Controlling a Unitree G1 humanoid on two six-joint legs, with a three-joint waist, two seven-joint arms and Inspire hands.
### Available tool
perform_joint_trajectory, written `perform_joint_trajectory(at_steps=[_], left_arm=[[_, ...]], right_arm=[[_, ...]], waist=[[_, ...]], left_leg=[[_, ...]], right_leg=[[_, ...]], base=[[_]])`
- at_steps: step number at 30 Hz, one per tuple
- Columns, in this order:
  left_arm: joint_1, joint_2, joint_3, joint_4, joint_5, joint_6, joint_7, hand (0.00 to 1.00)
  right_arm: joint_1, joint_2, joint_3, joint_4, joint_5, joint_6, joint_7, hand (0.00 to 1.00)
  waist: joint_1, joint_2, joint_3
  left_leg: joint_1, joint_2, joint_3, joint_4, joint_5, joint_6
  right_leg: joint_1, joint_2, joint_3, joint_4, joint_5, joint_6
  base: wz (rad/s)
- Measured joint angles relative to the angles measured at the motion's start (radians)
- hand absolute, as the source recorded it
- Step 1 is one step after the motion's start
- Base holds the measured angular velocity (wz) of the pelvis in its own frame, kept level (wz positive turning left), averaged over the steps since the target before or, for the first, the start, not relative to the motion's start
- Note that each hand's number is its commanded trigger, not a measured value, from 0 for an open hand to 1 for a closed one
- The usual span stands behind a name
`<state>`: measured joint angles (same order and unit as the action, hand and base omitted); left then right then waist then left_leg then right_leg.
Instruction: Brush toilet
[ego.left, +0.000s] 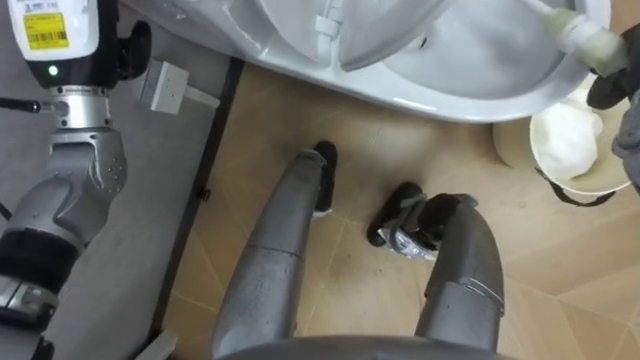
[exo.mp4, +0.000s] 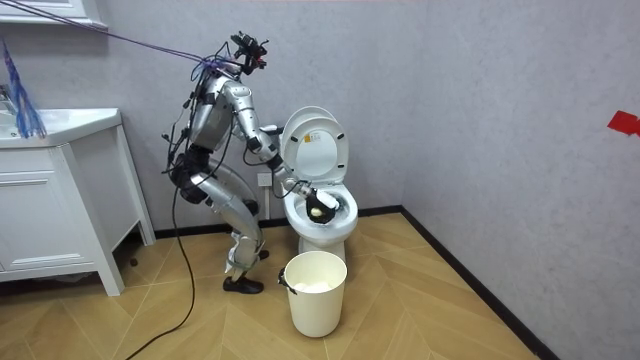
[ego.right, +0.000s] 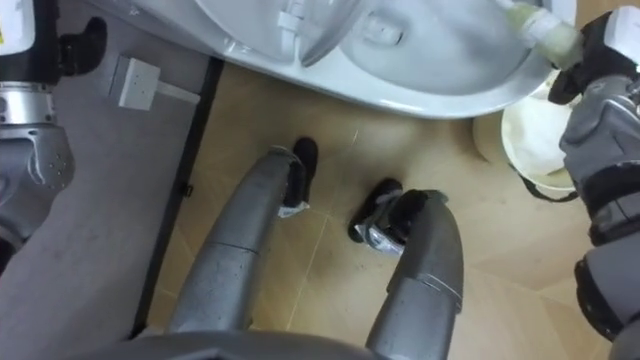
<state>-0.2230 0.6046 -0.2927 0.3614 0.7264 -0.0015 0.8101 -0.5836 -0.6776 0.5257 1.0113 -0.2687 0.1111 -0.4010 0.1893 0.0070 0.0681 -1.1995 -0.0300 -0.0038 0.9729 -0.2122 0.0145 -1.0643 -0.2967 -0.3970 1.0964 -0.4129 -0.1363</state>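
The robot stood bent over the toilet, a cream bin on the floor just beside its front. At the bowl's rim, the right hand gripped the toilet brush, whose head was down inside the bowl.

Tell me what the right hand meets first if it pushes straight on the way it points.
Likely the inside of the toilet bowl: the right hand, fingers curled round the toilet brush, points across the rim into it. How deep the brush sits is unclear.
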Motion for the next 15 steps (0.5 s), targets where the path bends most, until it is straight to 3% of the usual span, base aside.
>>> perform_joint_trajectory(at_steps=[3,5,6,8,13,15], left_arm=[[-0.002,0.000,-0.022,0.012,0.009,0.005,-0.037,0.00],[-0.002,-0.002,-0.045,0.012,0.012,0.015,-0.065,0.00],[0.000,-0.003,-0.057,0.012,0.013,0.015,-0.079,0.00],[0.018,-0.006,-0.069,0.002,0.022,0.014,-0.100,0.00],[0.048,-0.006,-0.067,-0.018,0.007,0.018,-0.116,0.00],[0.074,-0.005,-0.065,-0.034,-0.019,0.017,-0.119,0.00]], right_arm=[[0.000,0.005,0.026,-0.004,-0.124,0.017,0.008,1.00],[0.006,0.005,0.054,-0.013,-0.218,0.036,0.027,1.00],[0.009,0.007,0.069,-0.016,-0.294,0.048,0.042,1.00],[0.033,0.011,0.094,-0.036,-0.414,0.101,0.091,1.00],[0.078,0.019,0.110,-0.116,-0.477,0.164,0.159,1.00],[0.107,0.015,0.110,-0.166,-0.497,0.181,0.166,1.00]], waist=[[0.016,0.007,-0.0031],[0.037,0.030,-0.0107],[0.053,0.044,-0.0102],[0.079,0.069,-0.0181],[0.097,0.079,-0.0195],[0.098,0.099,-0.0184]], left_leg=[[0.033,0.002,0.000,0.000,-0.005,0.006],[0.047,0.010,-0.006,0.000,-0.009,0.008],[0.057,0.014,-0.006,-0.004,-0.009,0.008],[0.060,0.018,-0.006,-0.010,-0.010,0.009],[0.078,0.028,-0.007,-0.051,-0.003,0.002],[0.095,0.045,-0.015,-0.060,-0.005,0.000]], right_leg=[[0.034,0.003,-0.002,-0.008,0.001,0.004],[0.058,0.017,-0.007,-0.026,0.002,0.014],[0.068,0.023,-0.009,-0.038,0.004,0.022],[0.077,0.024,-0.015,-0.050,0.004,0.022],[0.092,0.045,-0.020,-0.097,0.020,0.024],[0.120,0.070,-0.028,-0.131,0.029,0.018]], base=[[-0.03],[-0.10],[-0.13],[-0.07],[-0.04],[-0.10]])
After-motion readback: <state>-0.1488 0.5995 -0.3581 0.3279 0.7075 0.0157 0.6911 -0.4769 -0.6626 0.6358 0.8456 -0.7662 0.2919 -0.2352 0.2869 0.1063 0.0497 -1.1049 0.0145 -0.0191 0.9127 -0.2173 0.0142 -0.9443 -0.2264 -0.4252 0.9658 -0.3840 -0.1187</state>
